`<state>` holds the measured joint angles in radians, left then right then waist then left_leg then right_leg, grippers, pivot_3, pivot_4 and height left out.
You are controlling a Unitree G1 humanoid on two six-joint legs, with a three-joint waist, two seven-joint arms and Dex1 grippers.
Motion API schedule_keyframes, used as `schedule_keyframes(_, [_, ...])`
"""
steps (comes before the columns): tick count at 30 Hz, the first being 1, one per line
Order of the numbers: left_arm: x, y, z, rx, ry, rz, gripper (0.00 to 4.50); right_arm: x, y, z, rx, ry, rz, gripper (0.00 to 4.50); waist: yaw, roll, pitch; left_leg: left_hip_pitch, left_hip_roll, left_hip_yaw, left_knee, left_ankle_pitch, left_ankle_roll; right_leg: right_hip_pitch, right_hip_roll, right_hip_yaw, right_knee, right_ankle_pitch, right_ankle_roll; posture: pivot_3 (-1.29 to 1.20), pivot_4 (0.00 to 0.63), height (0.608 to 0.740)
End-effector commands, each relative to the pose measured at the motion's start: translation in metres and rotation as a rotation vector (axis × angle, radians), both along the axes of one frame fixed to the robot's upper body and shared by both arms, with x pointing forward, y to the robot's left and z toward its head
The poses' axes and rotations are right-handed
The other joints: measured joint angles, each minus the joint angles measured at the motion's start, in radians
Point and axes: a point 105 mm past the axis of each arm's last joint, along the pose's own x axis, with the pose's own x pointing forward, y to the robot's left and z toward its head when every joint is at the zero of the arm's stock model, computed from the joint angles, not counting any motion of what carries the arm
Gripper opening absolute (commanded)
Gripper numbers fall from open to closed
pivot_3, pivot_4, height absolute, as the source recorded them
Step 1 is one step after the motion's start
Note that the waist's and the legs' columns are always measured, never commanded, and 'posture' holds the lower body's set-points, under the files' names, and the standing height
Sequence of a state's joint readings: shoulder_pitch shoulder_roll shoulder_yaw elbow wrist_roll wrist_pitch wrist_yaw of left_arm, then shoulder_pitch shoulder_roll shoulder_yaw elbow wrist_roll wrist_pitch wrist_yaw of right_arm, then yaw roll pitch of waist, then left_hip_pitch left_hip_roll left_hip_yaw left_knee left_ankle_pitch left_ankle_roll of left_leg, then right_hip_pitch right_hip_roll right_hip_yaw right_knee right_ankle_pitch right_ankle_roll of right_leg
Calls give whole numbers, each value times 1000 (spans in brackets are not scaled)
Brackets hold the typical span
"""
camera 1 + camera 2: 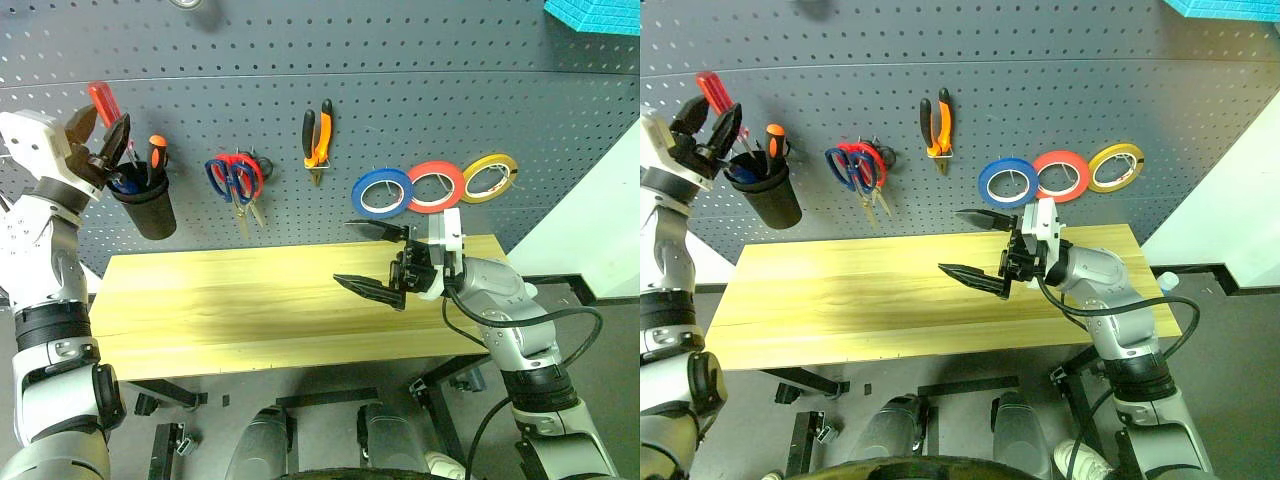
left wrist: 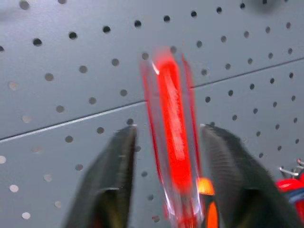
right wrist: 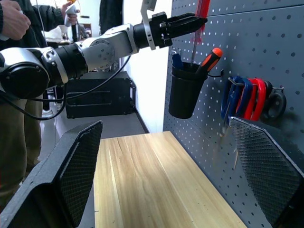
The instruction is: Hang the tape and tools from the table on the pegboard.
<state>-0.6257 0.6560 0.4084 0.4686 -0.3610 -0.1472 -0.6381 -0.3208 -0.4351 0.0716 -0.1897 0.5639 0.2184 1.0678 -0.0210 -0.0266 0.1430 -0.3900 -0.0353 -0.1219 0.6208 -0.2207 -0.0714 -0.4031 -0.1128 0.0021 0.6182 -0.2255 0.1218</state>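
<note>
The red-handled screwdriver point(image 1: 103, 102) stands upright against the pegboard point(image 1: 400, 90), its shaft reaching down into a black cup point(image 1: 148, 210). My left gripper point(image 1: 100, 130) is open around the handle point(image 2: 173, 137), with a gap on each side. Hanging on the board are the blue tape point(image 1: 383, 193), the orange-and-black pliers point(image 1: 317, 135) and the blue-handled scissors point(image 1: 220, 178). Above the right part of the wooden table point(image 1: 220, 300), my right gripper point(image 1: 345, 252) points left, open and holding nothing.
Red-handled scissors point(image 1: 247, 176) hang beside the blue ones. A red roll point(image 1: 433, 186) and a yellow roll point(image 1: 489, 177) hang right of the blue tape. An orange-handled tool point(image 1: 157, 152) stands in the cup. A person point(image 3: 14, 19) stands beyond the table's left end.
</note>
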Motion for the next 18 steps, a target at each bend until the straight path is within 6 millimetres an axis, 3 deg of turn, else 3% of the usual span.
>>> schedule_keyframes(1, [-8, 8, 23, -16, -96, 45, 3679, -2, -4, 7, 8, -38, -7, 4500, 0, 0, 0, 0, 0, 0, 1, 0, 0, 0, 0, 0, 1, 0, 0, -50, 40, 740])
schedule_keyframes(2, [-9, 8, 25, -37, -101, 44, 3992, -2, -4, 7, 7, -38, -8, 4500, 0, 0, 0, 0, 0, 0, 2, 0, 0, 0, 0, 0, 1, 0, 0, -50, 41, 740])
schedule_keyframes(9, [-32, -8, 45, -98, -131, -58, 3992, -2, -6, 5, -2, -38, -14, 4500, -5, 0, 0, 0, 0, 0, 6, 0, 0, 2, 0, 0, 1, 2, 1, -47, 45, 740])
schedule_keyframes(13, [-57, -34, 21, 27, -25, -171, 3992, -2, -12, 0, -19, -33, -33, 4500, -23, 5, -4, 1, 0, 0, 6, 0, 0, 4, 0, 1, 1, 2, 1, -38, 49, 740])
schedule_keyframes(18, [-85, -58, -51, 185, 217, -246, 3992, 3, -32, -26, -126, -11, -112, 4500, -25, 7, -5, 3, 1, 1, 6, 0, 0, 5, 1, 3, 0, 1, -4, -29, 55, 740])
